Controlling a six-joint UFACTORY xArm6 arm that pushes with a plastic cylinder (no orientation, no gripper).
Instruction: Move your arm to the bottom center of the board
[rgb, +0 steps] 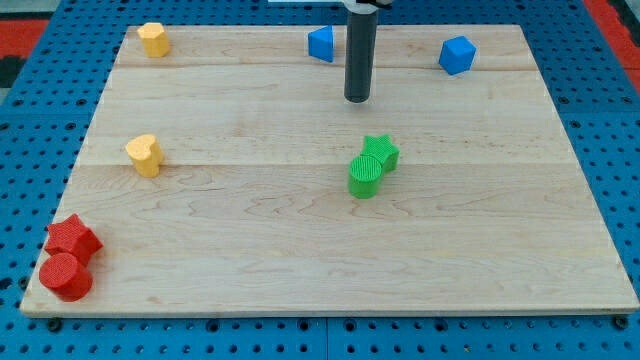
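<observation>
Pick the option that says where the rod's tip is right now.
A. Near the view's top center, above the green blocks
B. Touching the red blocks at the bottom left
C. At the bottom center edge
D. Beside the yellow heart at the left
A: my tip stands near the view's top center, above the green star and green cylinder, clear of both.

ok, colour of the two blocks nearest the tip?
Green: star and cylinder, below my tip; camera view.

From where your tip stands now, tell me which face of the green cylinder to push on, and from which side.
I have no jaws, so I can only push. The green cylinder touches the green star on its upper right. My tip is above both. I would probably come round to the cylinder's free left face and push rightward; its round wall may slip aside.
</observation>
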